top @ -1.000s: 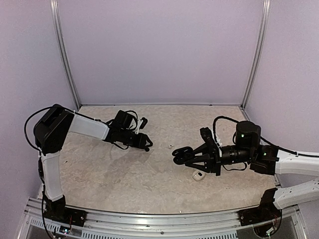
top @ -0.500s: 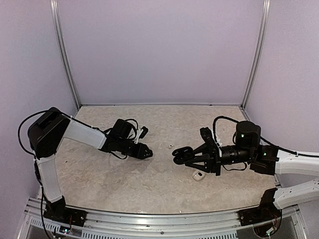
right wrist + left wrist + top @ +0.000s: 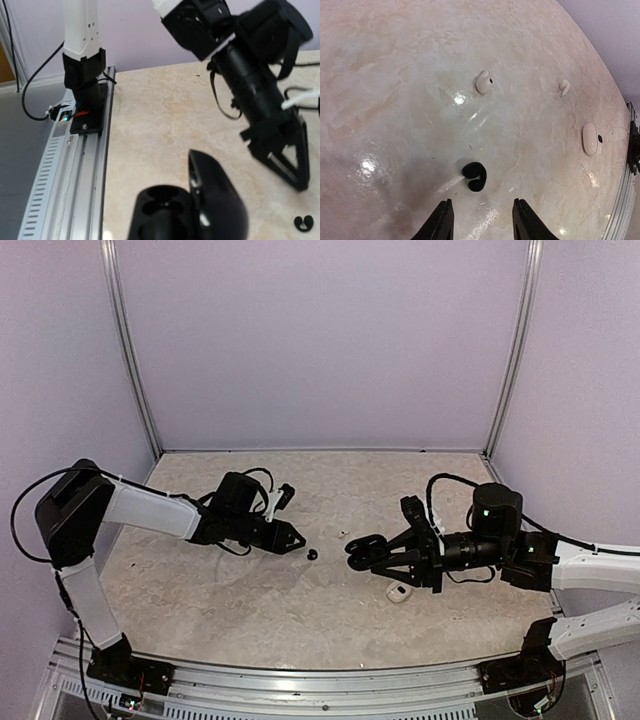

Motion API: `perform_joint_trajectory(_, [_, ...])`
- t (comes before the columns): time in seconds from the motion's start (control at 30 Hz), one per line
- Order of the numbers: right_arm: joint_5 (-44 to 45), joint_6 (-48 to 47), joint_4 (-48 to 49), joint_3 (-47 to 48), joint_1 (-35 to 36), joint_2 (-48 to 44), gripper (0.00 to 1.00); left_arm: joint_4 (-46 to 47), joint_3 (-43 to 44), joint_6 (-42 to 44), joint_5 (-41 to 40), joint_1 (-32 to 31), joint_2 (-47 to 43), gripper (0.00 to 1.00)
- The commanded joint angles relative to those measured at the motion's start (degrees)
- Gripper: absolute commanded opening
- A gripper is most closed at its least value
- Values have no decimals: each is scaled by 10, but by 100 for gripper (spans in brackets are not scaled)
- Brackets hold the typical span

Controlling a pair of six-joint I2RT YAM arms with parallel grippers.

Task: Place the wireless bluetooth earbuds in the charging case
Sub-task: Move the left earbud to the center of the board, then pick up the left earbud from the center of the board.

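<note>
Left wrist: one black earbud (image 3: 474, 176), two tiny lobes joined by a curved bridge, lies on the bench (image 3: 395, 100) just ahead of the left pincer (image 3: 482, 202). Its jaws stand apart w/ nothing between. Right pincer (image 3: 378, 553) grips the charging case (image 3: 185, 210), lid up, well apart from the bud. Risks, imo: the bud is v. small vs the fingers & the bench looks slick. An off-centre close could flick it away. A skewed grip would mean a bad fit at the case sockets.

Curled black earbud (image 3: 474, 176) lies on the table (image 3: 395, 100); the charging case (image 3: 215, 200) is open.
</note>
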Motion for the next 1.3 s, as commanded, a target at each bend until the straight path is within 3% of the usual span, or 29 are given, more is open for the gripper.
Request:
perform_joint_trajectory(0.0, [3,3,2,-5,-4,-7,0,17,-4,15,-35,19,-20,41])
perform_joint_trajectory(0.47, [4,6,-3,-6,-3,-6,0,21,36,11,-69,-76,32,34])
perform_joint_trajectory(1.27, [10,9,-5,-12,-4,-16,0,25,63,-10,-81,-66,88,33])
